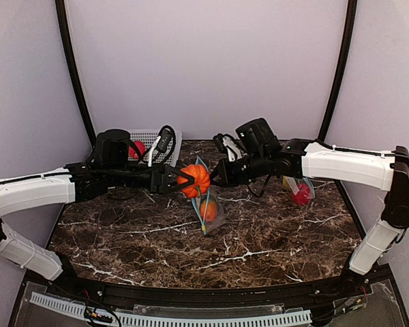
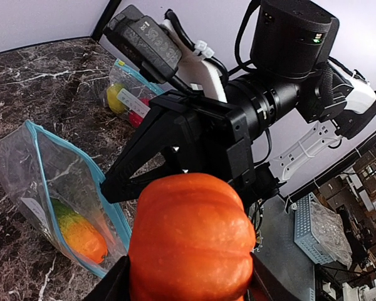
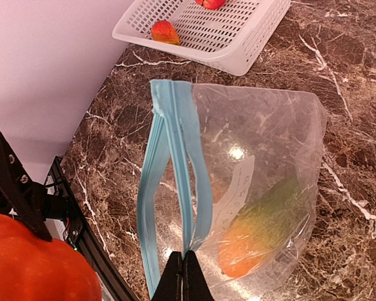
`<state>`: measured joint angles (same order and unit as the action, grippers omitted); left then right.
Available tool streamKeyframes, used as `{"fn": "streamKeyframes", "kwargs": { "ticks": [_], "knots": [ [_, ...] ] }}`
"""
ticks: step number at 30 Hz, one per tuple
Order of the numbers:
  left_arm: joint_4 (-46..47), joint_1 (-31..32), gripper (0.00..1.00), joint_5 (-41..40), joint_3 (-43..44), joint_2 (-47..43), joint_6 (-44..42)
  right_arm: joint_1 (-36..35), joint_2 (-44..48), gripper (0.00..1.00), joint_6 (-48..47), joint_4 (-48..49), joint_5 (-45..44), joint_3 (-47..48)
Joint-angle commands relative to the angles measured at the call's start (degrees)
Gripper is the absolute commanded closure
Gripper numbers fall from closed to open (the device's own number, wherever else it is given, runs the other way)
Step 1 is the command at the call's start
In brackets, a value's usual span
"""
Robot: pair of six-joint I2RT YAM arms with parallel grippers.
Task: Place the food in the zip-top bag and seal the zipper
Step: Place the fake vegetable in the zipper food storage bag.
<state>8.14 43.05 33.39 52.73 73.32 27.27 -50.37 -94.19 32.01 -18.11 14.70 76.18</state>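
1. A dark brown desk [image 1: 273, 238] with white marble veining carries everything; two robot arms reach in from either side and meet over its middle.
2. The left claw [image 1: 189, 180] is clamped around a ribbed orange toy pumpkin [image 2: 191, 241], one finger on each flank, holding it in the air above the desk.
3. The pumpkin hangs just beside the mouth of a clear plastic zip-top bag with a light blue zipper strip [image 3: 175, 144]. It is outside the bag.
4. The right claw [image 3: 183, 276] has its fingers pressed together, pinching one blue zipper strip near the middle of its length. At that pinch the two zipper strips bow apart, so the mouth stands wide open.
5. Inside this bag lies one long rounded toy fruit, orange fading to green [image 3: 263, 232], down near the bottom.
6. The two claws face each other closely, with the bag's mouth between them.
7. A second clear zip-top bag [image 1: 301, 191] lies on the desk's right side, well apart from the first, with a red piece and a yellow piece inside.
8. A white mesh plastic basket [image 3: 238, 56] sits at the far left of the desk, behind the left arm. It holds a small orange-red fruit [image 3: 165, 31] and a red fruit [image 1: 137, 148].
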Motion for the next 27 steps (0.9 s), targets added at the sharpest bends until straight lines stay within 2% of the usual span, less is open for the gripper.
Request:
{"fn": "streamKeyframes", "kwargs": {
  "ticks": [1,8,27],
  "knots": [
    [3.45,0.32,0.51,-2.06,-1.32,0.52,1.23,-0.6,0.76,1.0,-0.15,-0.03,-0.99,0.72],
    [0.12,0.37,0.51,-8.65,-2.46,1.76,0.96,-0.7,1.03,1.0,-0.37,-0.08,-0.81,0.9],
    [-7.26,0.88,0.51,-17.64,2.06,8.09,0.97,-1.4,0.05,1.0,-0.75,0.98,2.39,1.86]
  ]
}}
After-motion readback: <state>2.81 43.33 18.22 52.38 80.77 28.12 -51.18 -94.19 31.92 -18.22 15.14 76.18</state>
